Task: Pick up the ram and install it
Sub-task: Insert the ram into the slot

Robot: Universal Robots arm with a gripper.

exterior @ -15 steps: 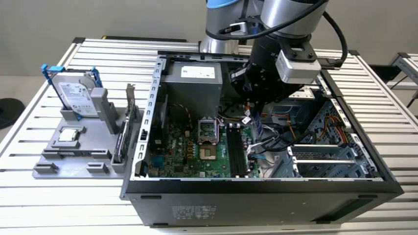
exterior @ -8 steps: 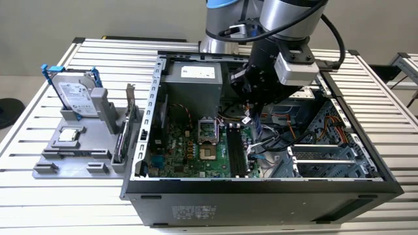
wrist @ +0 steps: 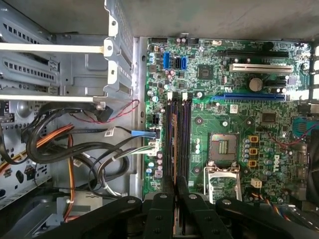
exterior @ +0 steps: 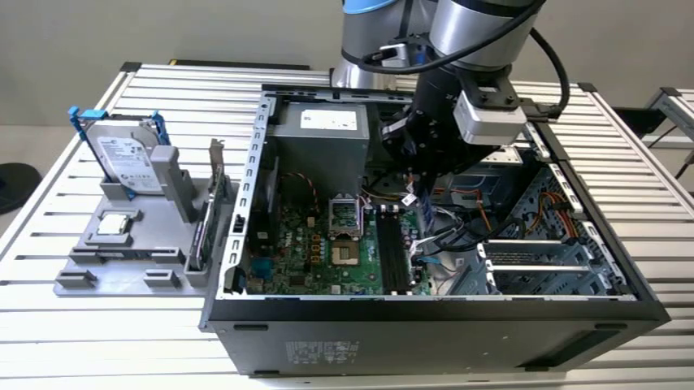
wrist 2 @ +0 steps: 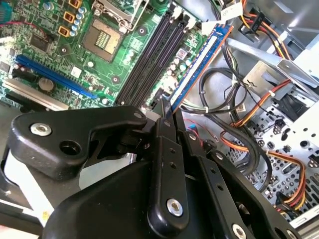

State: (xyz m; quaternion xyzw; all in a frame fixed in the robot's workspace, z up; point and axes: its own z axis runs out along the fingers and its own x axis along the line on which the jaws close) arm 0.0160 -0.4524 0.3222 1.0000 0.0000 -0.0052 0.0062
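Note:
My gripper (exterior: 424, 185) hangs inside the open computer case (exterior: 434, 313), above the motherboard (exterior: 314, 252). It is shut on the ram (wrist 2: 199, 64), a long narrow blue stick that reaches out from between the black fingers (wrist 2: 167, 149). In the first wrist view the ram (wrist: 174, 144) shows edge-on, right over the black memory slots (wrist: 179, 129) and lined up along them. In the second wrist view the stick lies just beside the slots (wrist 2: 152, 57), on the side of the cables. Whether it touches a slot I cannot tell.
On the exterior view's left a grey fixture (exterior: 119, 264) holds a silver hard drive in a blue frame (exterior: 125, 158) and an upright expansion card (exterior: 211, 203). Loose cables (exterior: 466, 236) crowd the space beside the slots. The processor socket (exterior: 343, 244) and the power supply (exterior: 320, 134) lie close by.

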